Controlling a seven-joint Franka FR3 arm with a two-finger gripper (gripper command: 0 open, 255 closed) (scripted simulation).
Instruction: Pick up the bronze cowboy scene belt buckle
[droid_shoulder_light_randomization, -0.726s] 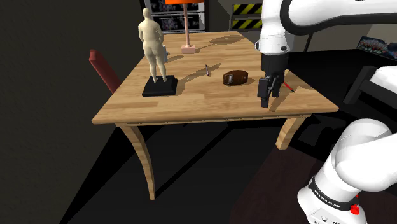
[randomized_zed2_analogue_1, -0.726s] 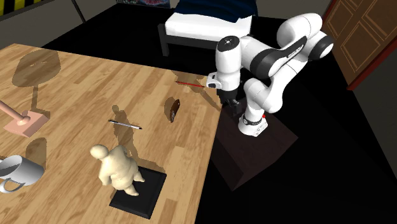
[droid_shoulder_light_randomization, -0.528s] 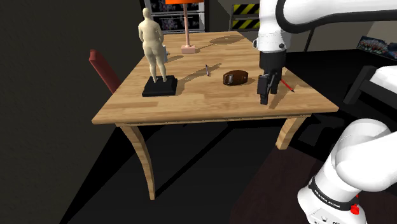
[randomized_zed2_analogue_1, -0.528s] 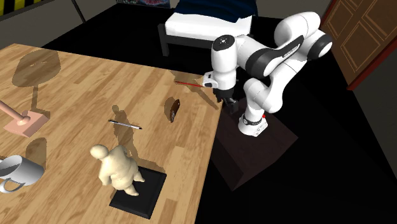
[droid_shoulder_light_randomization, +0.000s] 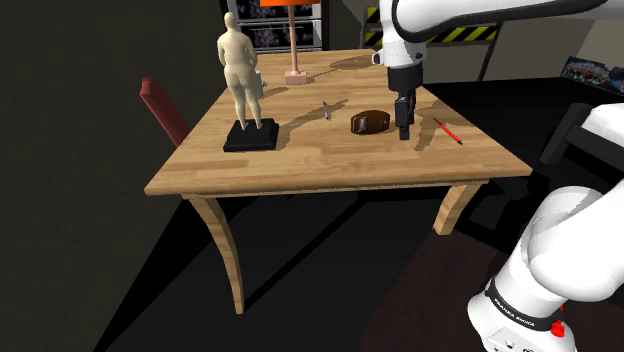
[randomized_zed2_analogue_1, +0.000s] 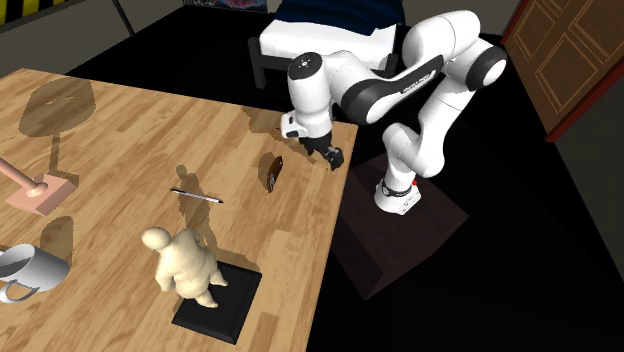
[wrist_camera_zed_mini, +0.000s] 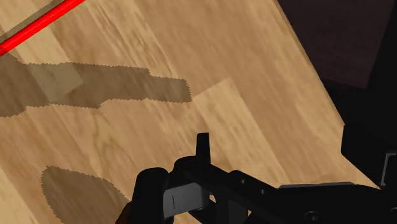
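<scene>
The shoulder camera sits beside and a little behind me, looking down from moderate range across the whole table (droid_shoulder_light_randomization: 330, 160), a short edge nearest. The second exterior camera hangs higher over the table's opposite side, facing back toward my stand (randomized_zed2_analogue_1: 385, 255). Both share the tabletop, the figurine (droid_shoulder_light_randomization: 240, 70) and my gripper (droid_shoulder_light_randomization: 404, 128). My wrist camera stares closely at wood by the table's edge, near a red stick (wrist_camera_zed_mini: 38, 25).
</scene>
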